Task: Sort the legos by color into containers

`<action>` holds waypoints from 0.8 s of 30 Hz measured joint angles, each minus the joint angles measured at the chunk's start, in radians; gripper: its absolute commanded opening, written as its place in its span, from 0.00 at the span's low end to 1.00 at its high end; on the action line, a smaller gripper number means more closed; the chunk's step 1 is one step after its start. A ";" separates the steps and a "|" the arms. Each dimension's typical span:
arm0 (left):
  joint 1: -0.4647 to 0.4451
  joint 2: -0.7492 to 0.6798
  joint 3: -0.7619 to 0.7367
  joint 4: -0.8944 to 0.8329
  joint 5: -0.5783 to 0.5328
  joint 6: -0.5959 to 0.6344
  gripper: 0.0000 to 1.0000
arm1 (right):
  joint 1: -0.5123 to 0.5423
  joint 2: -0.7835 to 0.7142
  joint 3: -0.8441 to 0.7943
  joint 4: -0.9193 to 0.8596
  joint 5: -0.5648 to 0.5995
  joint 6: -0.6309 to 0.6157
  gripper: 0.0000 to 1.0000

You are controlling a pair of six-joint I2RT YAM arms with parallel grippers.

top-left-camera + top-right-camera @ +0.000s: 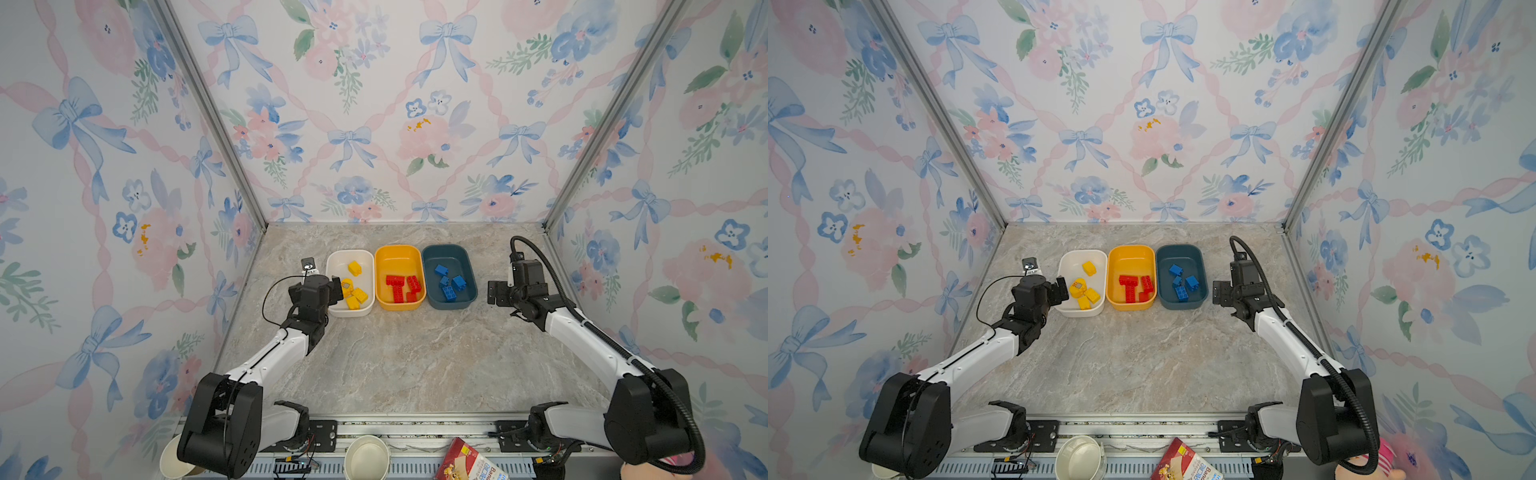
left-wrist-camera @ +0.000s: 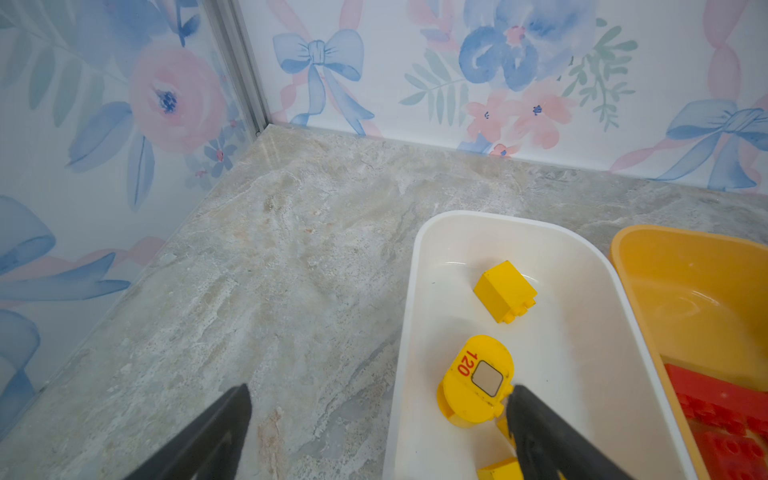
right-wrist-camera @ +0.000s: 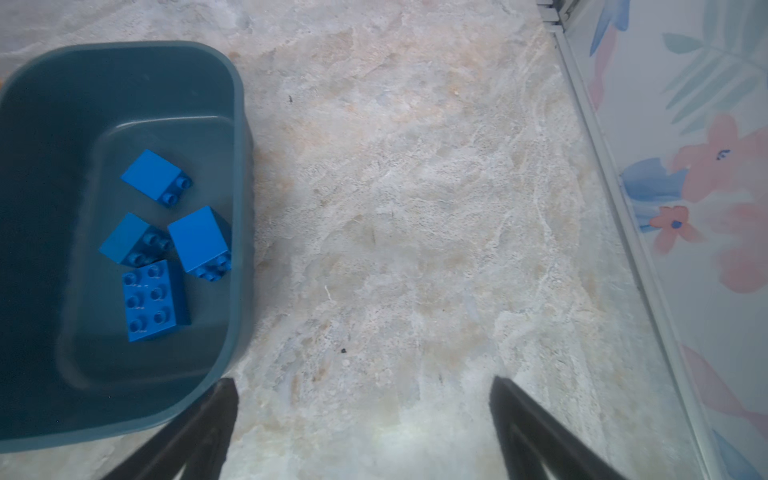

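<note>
Three containers stand in a row in both top views. The white tub holds several yellow legos, among them a rounded piece marked 120. The yellow-orange tub holds the red legos. The teal tub holds several blue legos. My left gripper is open and straddles the white tub's left rim, with one finger beside the rounded yellow piece. My right gripper is open and empty over bare table, right of the teal tub.
My left wrist camera is left of the white tub. Paper cups, a snack box and a pink plush lie beyond the front rail. Floral walls close in the table at the back and on both sides.
</note>
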 measured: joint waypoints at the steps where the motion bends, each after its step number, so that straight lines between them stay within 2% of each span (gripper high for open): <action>1: 0.009 -0.001 -0.011 0.024 0.000 0.009 0.98 | -0.013 0.000 -0.031 0.043 0.000 -0.011 0.97; 8: 0.054 0.023 -0.091 0.229 0.000 0.065 0.98 | -0.094 0.057 -0.151 0.315 -0.021 -0.071 0.97; 14: 0.092 0.074 -0.198 0.414 0.011 0.106 0.98 | -0.107 0.098 -0.245 0.542 -0.045 -0.115 0.97; 24: 0.101 0.193 -0.262 0.685 0.038 0.142 0.98 | -0.112 0.134 -0.267 0.694 -0.083 -0.133 0.97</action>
